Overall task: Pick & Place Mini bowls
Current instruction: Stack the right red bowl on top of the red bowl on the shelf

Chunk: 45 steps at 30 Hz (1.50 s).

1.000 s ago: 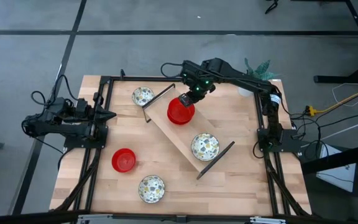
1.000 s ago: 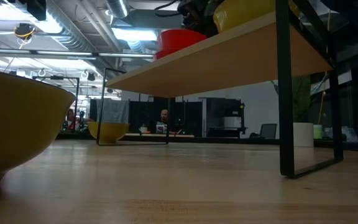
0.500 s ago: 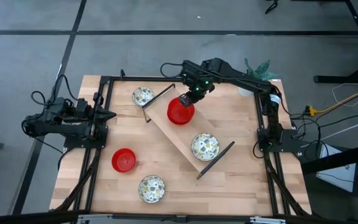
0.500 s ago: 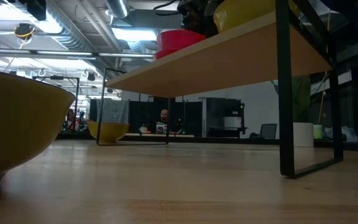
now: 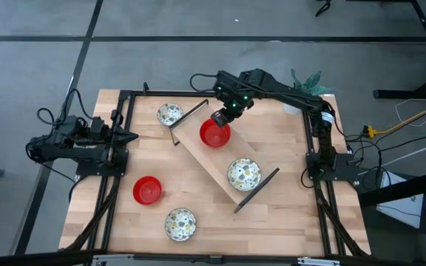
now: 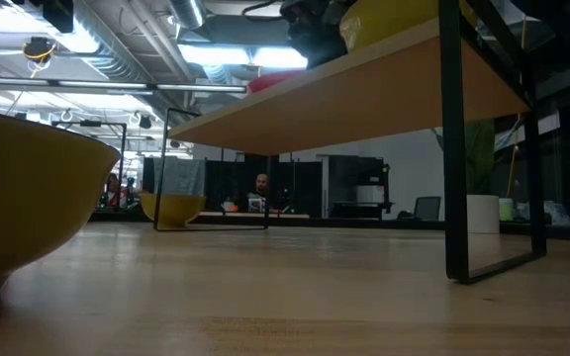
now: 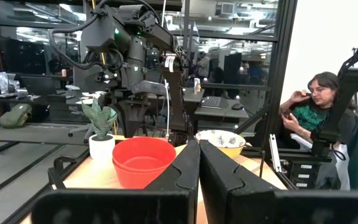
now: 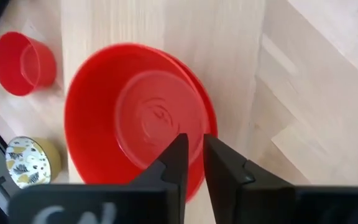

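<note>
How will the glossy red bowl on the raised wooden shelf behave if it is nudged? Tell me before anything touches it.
The glossy red round bowl looks like smooth, thin plastic, so it is probably light and would slide easily on the raised wooden shelf. It seems to be two bowls nested, which could separate. Its wide mouth and flat base suggest it is unlikely to tip, though it sits near the shelf's edge.

Overhead light: even and bright on the wooden table (image 5: 272, 148); shadows short and soft.
Low view: ceiling lamps (image 6: 231, 54) glare white; underside of the raised shelf (image 6: 344, 99) in shade.
Focus: nearest yellow bowl (image 6: 28, 198) blurred.
Right wrist: red bowl (image 8: 135, 118) glossy, faint sheen.
Left wrist: room dim, white wall (image 7: 328, 37) bright.
</note>
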### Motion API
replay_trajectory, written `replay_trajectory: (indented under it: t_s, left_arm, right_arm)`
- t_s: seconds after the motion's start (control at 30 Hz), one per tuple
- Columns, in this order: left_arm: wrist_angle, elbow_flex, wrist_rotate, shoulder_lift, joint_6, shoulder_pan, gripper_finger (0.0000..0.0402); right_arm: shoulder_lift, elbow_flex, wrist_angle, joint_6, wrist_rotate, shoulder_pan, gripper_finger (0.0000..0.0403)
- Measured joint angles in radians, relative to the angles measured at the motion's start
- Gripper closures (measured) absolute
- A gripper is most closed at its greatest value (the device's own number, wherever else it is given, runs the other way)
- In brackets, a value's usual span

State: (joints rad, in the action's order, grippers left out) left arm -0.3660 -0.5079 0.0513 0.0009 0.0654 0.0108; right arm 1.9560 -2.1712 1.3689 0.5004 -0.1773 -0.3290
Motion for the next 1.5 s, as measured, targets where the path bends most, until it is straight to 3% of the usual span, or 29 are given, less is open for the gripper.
replay_trajectory:
  t_s: [0.3, 0.5, 0.9, 1.1, 1.5]
  left_arm:
    - [0.0, 0.0, 0.0, 0.0, 0.0, 0.0, 0.0398]
    - [0.0, 0.0, 0.0, 0.0, 0.0, 0.0, 0.0398]
    - [0.0, 0.0, 0.0, 0.0, 0.0, 0.0, 0.0398]
    - [0.0, 0.0, 0.0, 0.0, 0.0, 0.0, 0.0398]
    - [0.0, 0.0, 0.0, 0.0, 0.0, 0.0, 0.0398]
  right_arm:
    - [-0.002, 0.0, -0.027, -0.015, -0.022, 0.021, 0.0372]
    - [-0.017, 0.0, -0.046, -0.07, 0.037, 0.034, 0.0398]
    - [-0.069, 0.0, -0.15, -0.241, 0.153, 0.063, 0.0396]
    - [-0.07, 0.008, -0.278, -0.338, 0.151, 0.088, 0.0399]
    - [-0.249, 0.408, -0.661, -0.393, 0.124, 0.096, 0.0401]
